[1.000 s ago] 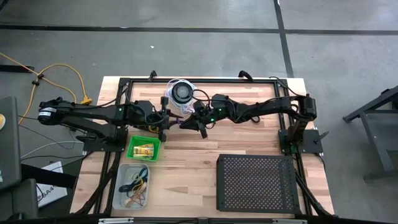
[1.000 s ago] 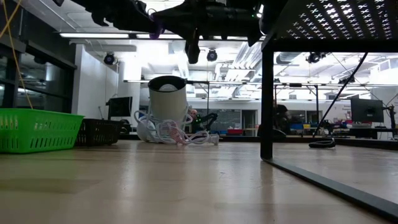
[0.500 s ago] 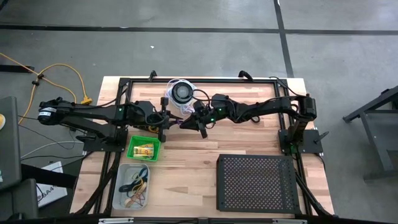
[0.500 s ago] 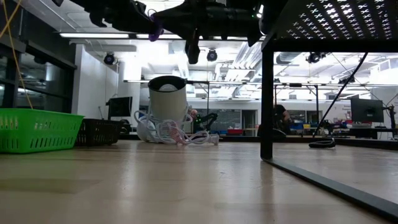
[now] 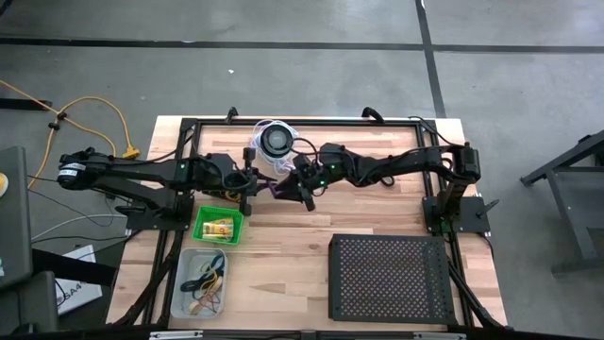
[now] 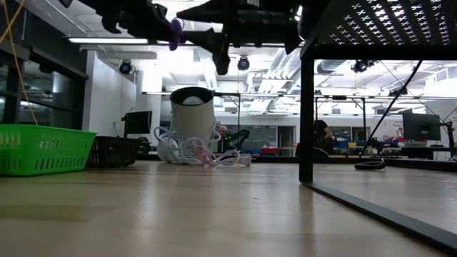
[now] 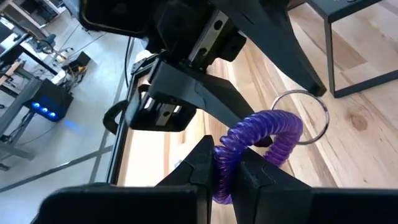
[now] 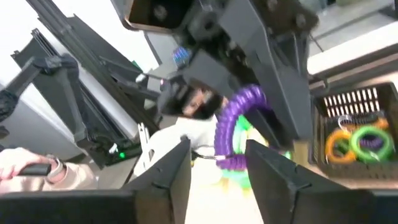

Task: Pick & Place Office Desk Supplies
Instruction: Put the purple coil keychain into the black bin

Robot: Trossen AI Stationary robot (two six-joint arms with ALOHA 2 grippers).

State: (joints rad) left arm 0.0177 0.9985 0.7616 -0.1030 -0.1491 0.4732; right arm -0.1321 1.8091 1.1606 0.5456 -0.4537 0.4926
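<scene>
Left wrist view: left gripper pinches purple coil; right gripper has just spread, releasing it. Handover done; placing comes next.

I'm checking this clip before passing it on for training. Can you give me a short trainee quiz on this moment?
1. True or false: the left end effector is shut on the purple coil.
2. What lies in the green bin? A) yellow packets B) scissors C) a stapler
3. Fill in: the right end effector, facing the left one above the table with the coil between its fingers, is ___.

Key: 1 true; 2 A; 3 open.
</scene>
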